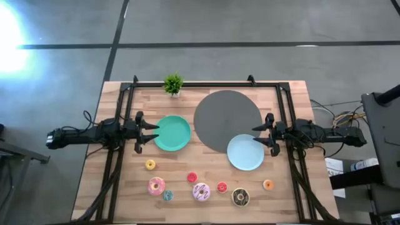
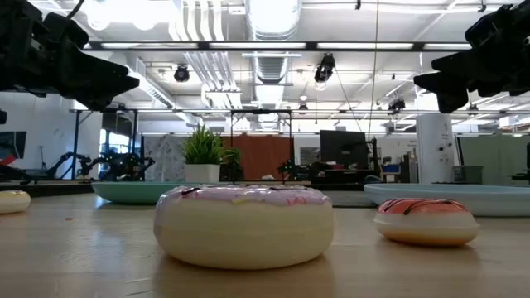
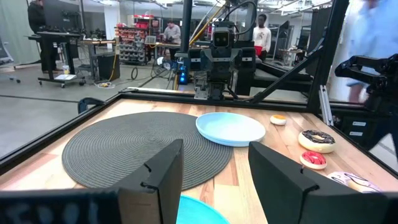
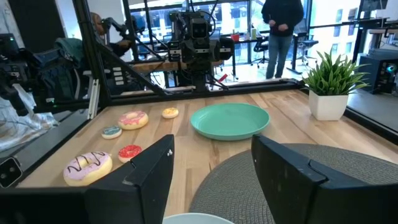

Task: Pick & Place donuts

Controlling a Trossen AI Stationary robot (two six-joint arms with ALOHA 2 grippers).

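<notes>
Eight toy donuts lie flat along the table's near side: yellow point(image 1: 150, 164), pink point(image 1: 156, 185), teal point(image 1: 167, 195), red point(image 1: 192, 177), pink-white sprinkled point(image 1: 201, 191), a second red point(image 1: 222, 187), chocolate point(image 1: 240, 197) and orange point(image 1: 268, 184). My left gripper point(image 1: 155, 132) hangs open above the green plate's point(image 1: 172, 133) left edge, far of the donuts. My right gripper point(image 1: 255, 136) hangs open above the light-blue plate's point(image 1: 245, 152) far rim. Both wrist views show open fingers with nothing between them: left point(image 3: 214, 155), right point(image 4: 211, 146).
A round grey mat point(image 1: 227, 119) lies at the table's middle, partly under the light-blue plate. A small potted plant point(image 1: 173, 84) stands at the far edge. A black frame point(image 1: 206, 84) runs along the far and side edges. People stand in the room beyond the table.
</notes>
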